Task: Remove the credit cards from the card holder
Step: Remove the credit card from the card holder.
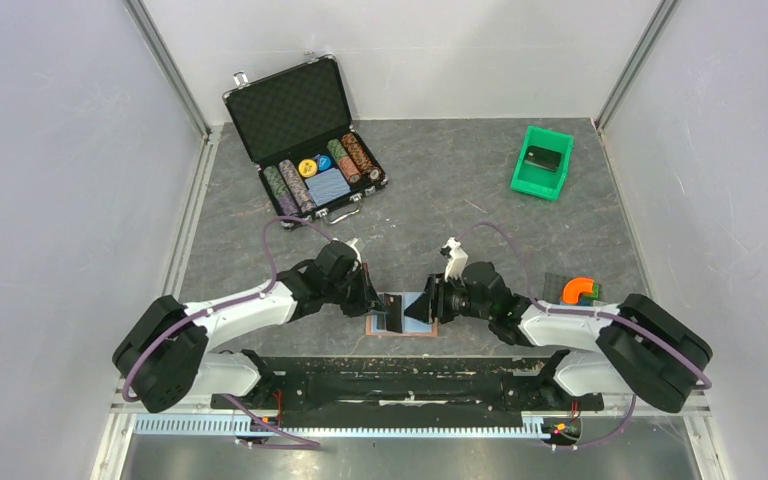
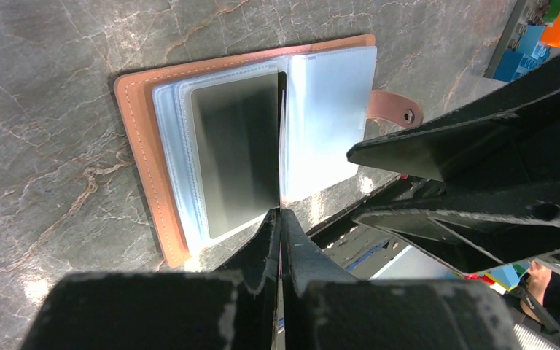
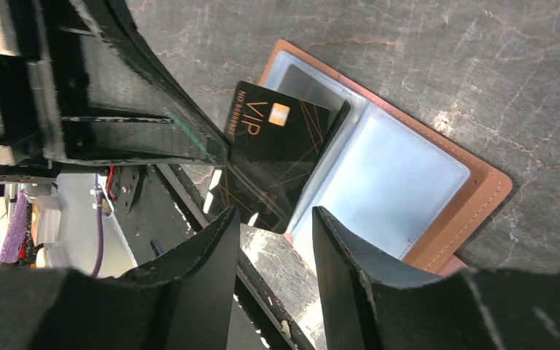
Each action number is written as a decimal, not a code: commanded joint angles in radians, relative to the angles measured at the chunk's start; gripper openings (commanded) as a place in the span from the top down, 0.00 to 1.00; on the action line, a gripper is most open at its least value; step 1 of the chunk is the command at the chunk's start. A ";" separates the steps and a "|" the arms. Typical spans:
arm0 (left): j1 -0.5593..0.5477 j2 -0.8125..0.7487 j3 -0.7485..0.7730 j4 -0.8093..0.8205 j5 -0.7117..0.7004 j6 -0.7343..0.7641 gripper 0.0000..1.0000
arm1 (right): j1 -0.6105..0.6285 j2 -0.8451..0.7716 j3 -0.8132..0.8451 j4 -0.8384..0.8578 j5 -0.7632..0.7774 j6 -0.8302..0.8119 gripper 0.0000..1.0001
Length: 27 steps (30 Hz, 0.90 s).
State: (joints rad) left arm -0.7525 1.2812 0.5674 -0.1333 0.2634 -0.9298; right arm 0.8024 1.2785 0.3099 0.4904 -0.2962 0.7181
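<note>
**Grey Stone-Pattern Bench: Card Holder Open, One Card Lifted**

Grey, veined bench [image 1: 460, 180] is enclosed by plain white walls. The card holder [image 1: 415, 322] lies open and flat at the near edge, between the two arms. It is a brown bifold with stitched edges, clear light blue sleeves and a snap tab on one side.

The left pincer [image 2: 281, 215] is closed on the VIP card [image 3: 277, 160] and holds it up off the holder, above the spine. The right pincer [image 3: 271, 219] has its jaws apart. The card's lower corner sits just beyond its fingertips, with no visible contact.

View differences:
- Right wrist view: shows the lifted card's face, black with gold lines, a gold chip and "VIP" lettering.
- Left wrist view: shows the same card edge-on as a thin line. It also gives a flat view of a second card [image 2: 233, 153], dark grey and seated in a sleeve on one page. The opposite page shows only blue sleeves.
- Top view: shows the lifted card as a small dark upright shape, with no lettering legible.

Containers:
- A black case [image 1: 285, 110] stands open at the far left, with rows of poker chips [image 1: 325, 165] inside.
- A green bin [image 1: 535, 185] at the far right holds a black block [image 1: 543, 157].
- An orange item [image 1: 580, 290] lies near the right arm.
</note>
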 commanded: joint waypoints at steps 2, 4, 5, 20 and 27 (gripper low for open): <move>0.003 -0.025 0.041 -0.001 -0.004 -0.017 0.94 | 0.005 0.075 -0.004 0.101 -0.017 0.014 0.59; 0.002 -0.025 0.044 0.008 0.002 -0.019 0.92 | 0.005 0.105 -0.002 0.122 -0.027 0.022 0.61; 0.002 -0.025 0.044 0.010 0.002 -0.021 0.92 | 0.006 0.119 0.001 0.131 -0.032 0.023 0.63; 0.002 0.070 0.061 0.074 0.037 -0.007 0.67 | 0.015 0.208 0.010 0.154 -0.048 0.001 0.67; 0.002 0.073 0.112 -0.032 -0.036 0.046 0.62 | 0.016 0.194 0.011 0.125 -0.025 0.001 0.68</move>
State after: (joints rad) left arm -0.7525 1.3678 0.6094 -0.1097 0.2867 -0.9295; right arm 0.8127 1.4780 0.3099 0.6128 -0.3397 0.7326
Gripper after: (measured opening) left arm 0.373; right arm 0.324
